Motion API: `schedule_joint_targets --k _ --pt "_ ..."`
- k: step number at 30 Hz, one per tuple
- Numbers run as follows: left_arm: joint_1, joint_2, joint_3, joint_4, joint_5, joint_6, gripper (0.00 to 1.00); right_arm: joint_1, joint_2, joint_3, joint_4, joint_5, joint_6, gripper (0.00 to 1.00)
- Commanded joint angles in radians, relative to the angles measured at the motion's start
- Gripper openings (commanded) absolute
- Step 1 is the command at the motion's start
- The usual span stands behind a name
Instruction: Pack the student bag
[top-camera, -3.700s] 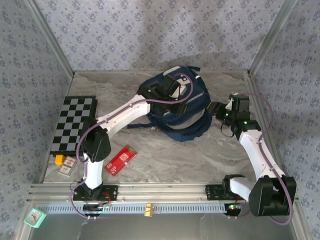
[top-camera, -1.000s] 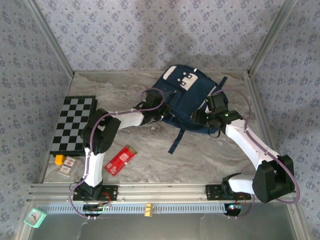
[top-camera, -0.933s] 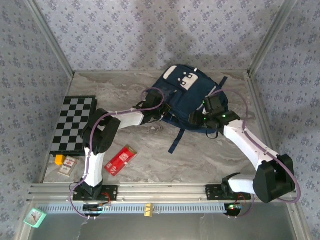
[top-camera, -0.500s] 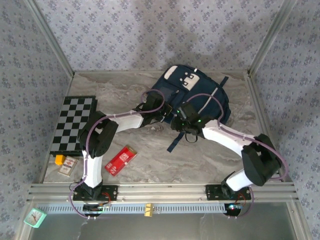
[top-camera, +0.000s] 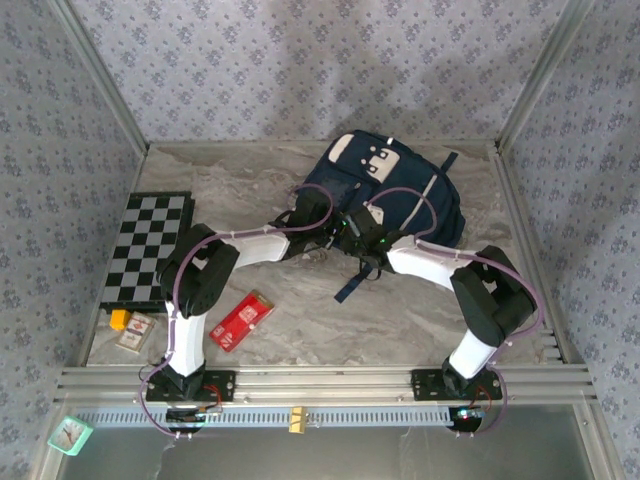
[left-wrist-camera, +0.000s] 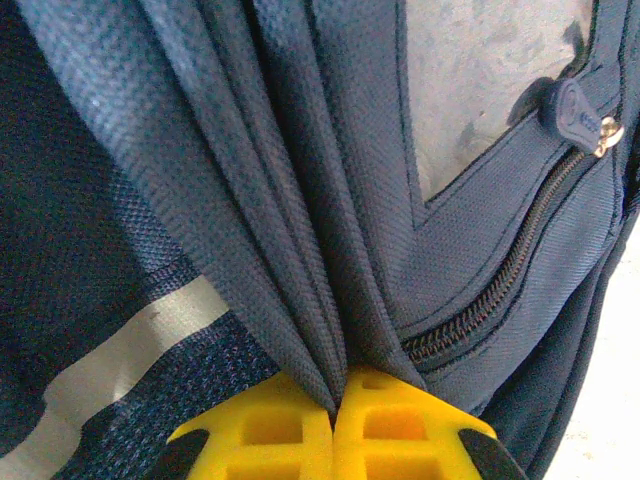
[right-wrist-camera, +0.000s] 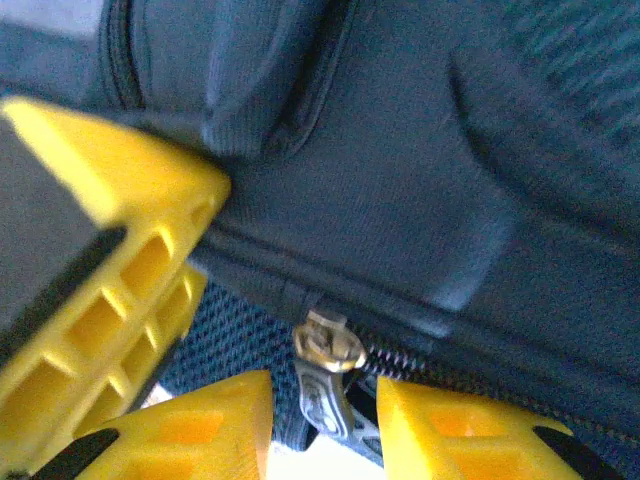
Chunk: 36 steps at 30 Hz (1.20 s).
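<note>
While the left gripper (left-wrist-camera: 335, 400) is clenched on a pleat of cloth just beside the zip (left-wrist-camera: 500, 285), the right gripper (right-wrist-camera: 325, 395) stands with its jaws apart, one on each side of the zip pull (right-wrist-camera: 325, 350), and has not closed on it. The bag (top-camera: 400, 190) lies at the far right-centre of the table (top-camera: 300, 340), with its white patch at the far end and both grippers meeting at its near left edge. The chessboard (top-camera: 150, 250) and the red packet (top-camera: 241, 320) lie at the near left, well apart from the bag.

Judged step: opening the zip so that the bag can be filled.

For a clean result:
- The right jaws should close squarely on the hanging tab, not on the slider body, and fully before any pull.
- The left grip should hold the cloth taut against the direction of travel, so that the teeth lie straight.
- The pull should run along the line of the zip, low over the cloth.

Likely faults:
- The small metal tab may slip from the pads.
- The soft bag may bunch or slide along the table instead of opening.
</note>
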<state>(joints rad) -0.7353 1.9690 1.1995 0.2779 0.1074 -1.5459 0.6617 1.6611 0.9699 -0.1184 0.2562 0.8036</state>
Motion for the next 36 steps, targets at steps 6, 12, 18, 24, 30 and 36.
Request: schedule_joint_targets --k 6,12,18,24,30,36 --pt "-0.031 -0.08 -0.028 0.051 0.016 -0.002 0.0 0.0 0.005 0.052 -0.099 0.142 0.098 0.24" --pt "-0.026 -0.099 -0.023 0.011 -0.008 0.041 0.0 -0.022 -0.119 -0.063 -0.163 0.038 0.103 0.19" --pt "-0.028 -0.092 -0.017 0.017 0.007 0.038 0.0 -0.01 -0.179 -0.104 -0.129 -0.062 -0.004 0.21" --pt "-0.029 -0.098 -0.003 -0.001 0.004 0.053 0.0 -0.032 -0.13 -0.057 -0.115 -0.125 -0.062 0.34" --pt "-0.031 -0.101 0.001 -0.011 0.002 0.059 0.0 -0.048 -0.078 -0.007 -0.161 -0.034 -0.031 0.38" --pt "-0.032 -0.099 0.008 -0.019 0.001 0.064 0.0 -0.058 -0.028 0.033 -0.169 0.017 -0.032 0.32"
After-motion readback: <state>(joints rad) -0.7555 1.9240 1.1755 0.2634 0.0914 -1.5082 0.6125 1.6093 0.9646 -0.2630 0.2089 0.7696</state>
